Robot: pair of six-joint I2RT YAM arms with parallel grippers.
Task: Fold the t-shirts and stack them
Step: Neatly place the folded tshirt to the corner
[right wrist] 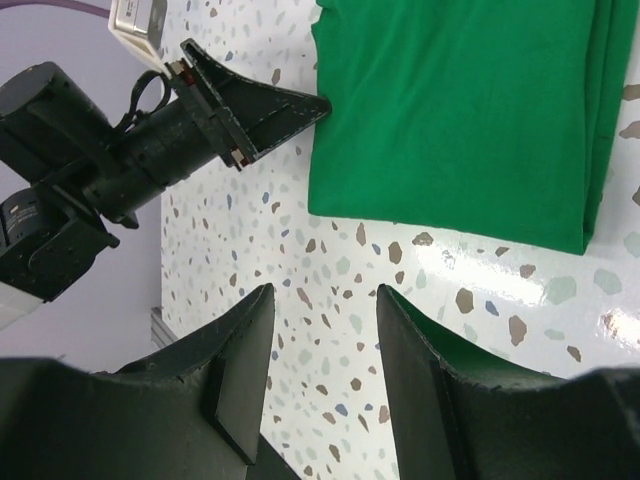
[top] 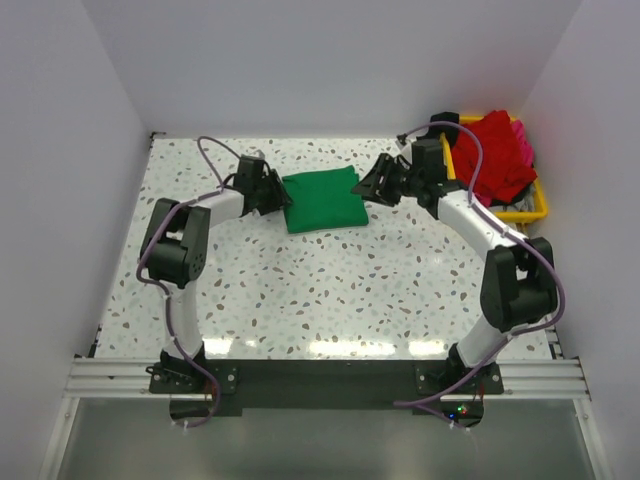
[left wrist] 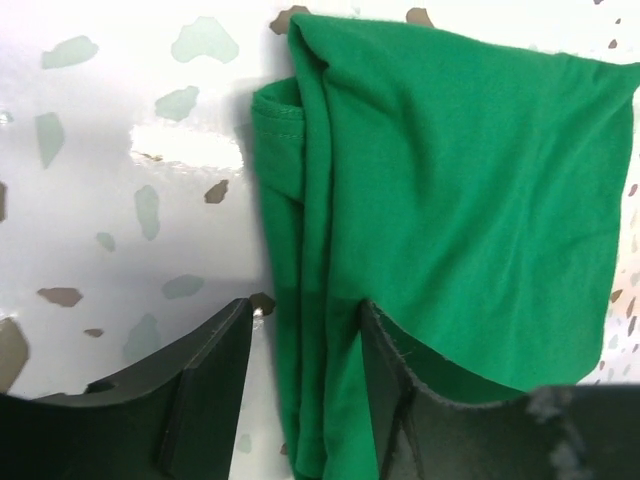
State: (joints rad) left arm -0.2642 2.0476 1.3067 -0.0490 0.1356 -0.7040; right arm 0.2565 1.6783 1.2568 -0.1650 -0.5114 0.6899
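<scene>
A bright green t-shirt (top: 322, 200) lies folded into a rectangle on the speckled table, toward the back. My left gripper (top: 280, 195) is at its left edge. In the left wrist view its jaws (left wrist: 305, 330) stand open astride the shirt's bunched folded edge (left wrist: 320, 300); bare table shows between the left finger (left wrist: 215, 385) and the cloth. My right gripper (top: 368, 190) hovers just off the shirt's right edge, open with only table between its fingers (right wrist: 325, 310). The green t-shirt (right wrist: 460, 110) fills the upper right wrist view. Red and pink t-shirts (top: 492, 152) are heaped in the tray.
The yellow plastic tray (top: 530, 208) sits in the back right corner against the white wall. White walls close in the table on the left, back and right. The left gripper's fingers (right wrist: 250, 105) show in the right wrist view, touching the shirt's far edge.
</scene>
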